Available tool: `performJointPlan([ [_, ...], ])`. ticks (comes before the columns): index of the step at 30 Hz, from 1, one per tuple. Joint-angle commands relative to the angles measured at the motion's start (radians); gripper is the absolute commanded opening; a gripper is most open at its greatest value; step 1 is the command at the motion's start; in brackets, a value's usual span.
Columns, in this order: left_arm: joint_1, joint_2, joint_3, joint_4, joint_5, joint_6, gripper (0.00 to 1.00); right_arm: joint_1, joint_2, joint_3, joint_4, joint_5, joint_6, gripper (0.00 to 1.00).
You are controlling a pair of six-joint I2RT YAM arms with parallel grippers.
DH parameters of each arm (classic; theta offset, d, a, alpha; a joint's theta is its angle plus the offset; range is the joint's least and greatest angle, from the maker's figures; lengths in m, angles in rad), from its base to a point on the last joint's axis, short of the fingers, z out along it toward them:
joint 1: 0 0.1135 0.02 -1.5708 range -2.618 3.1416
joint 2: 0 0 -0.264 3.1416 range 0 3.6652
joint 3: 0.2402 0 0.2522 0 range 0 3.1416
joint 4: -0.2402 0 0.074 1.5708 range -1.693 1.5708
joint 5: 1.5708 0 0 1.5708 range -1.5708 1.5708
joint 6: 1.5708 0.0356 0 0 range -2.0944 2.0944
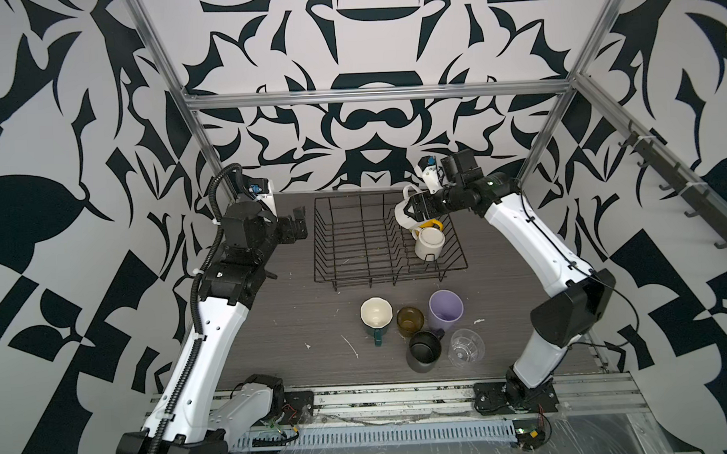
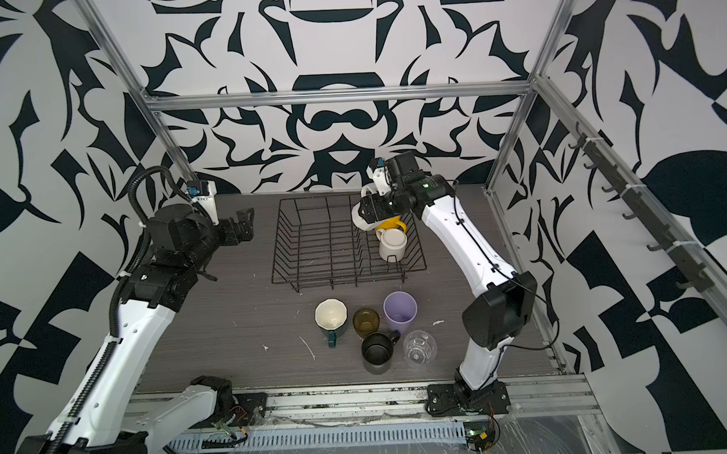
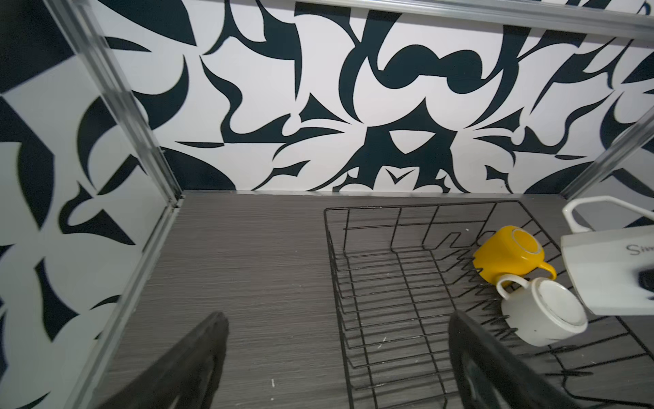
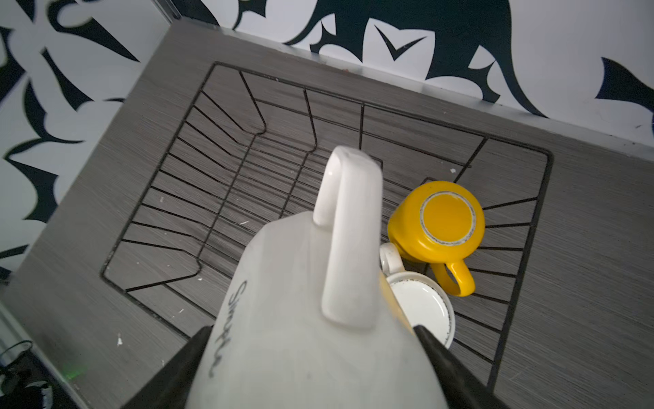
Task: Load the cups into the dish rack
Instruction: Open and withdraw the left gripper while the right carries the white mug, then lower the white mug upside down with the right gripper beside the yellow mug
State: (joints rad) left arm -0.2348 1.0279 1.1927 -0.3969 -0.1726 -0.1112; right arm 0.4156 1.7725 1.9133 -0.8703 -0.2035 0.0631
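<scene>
Over the grey tabletop point(image 1: 273, 322), the right gripper point(image 4: 311, 336) clamps a white ceramic mug point(image 4: 283, 283) above the upper right of the black wire dish rack point(image 1: 354, 245).

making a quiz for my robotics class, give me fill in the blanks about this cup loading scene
1. The lettered mug in the right claw hangs over the ____.
2. Two mugs lie in the dish rack: the cream mug and the ____ one.
3. Counting the clear glass, ____ cups stand upright on the table.
4. The left claw is open and holds ____.
Missing words: dish rack; yellow; five; nothing
</scene>
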Motion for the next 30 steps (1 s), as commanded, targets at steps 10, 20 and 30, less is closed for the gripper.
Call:
performJointPlan([
  [10,0.006,-0.119,-0.152,0.062,-0.166,0.086,0.99,0.037,0.219,0.372,-0.102,0.188,-0.079,0.00],
  [20,0.008,-0.126,-0.174,0.051,-0.169,0.090,0.99,0.038,0.385,0.564,-0.164,0.253,-0.103,0.00],
  [30,0.011,-0.120,-0.177,0.045,-0.170,0.090,0.99,0.037,0.502,0.660,-0.174,0.250,-0.123,0.00],
])
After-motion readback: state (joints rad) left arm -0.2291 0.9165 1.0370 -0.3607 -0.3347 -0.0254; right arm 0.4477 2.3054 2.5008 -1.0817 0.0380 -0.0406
